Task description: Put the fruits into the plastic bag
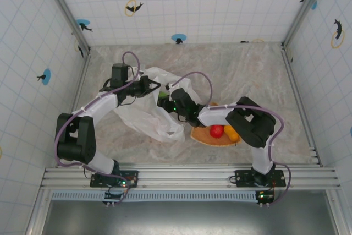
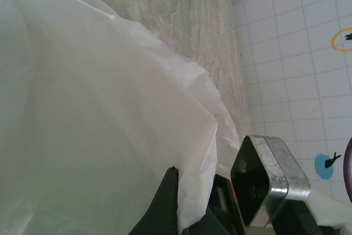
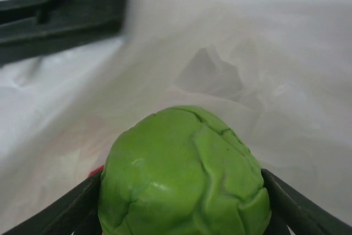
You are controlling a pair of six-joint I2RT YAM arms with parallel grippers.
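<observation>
Centre-left of the top view: the left gripper (image 1: 149, 86) is pinching, fully closed, a rim fold of the large thin crinkled translucent white plastic bag (image 1: 144, 115), which is lying left of frame centre. We are judging the film light, limp and slippery, so the rim or handle loops suit holding. Just right, at the bag's edge, the right gripper (image 1: 166, 102) is clasping the small glossy wrinkled green toy fruit (image 3: 181, 174) by its flanks; we are judging it rigid, light and smooth. Lower right of centre, a red fruit (image 1: 217, 131) and a yellow-orange fruit (image 1: 231, 132) are resting on the flat orange fan-shaped tray (image 1: 199, 136).
</observation>
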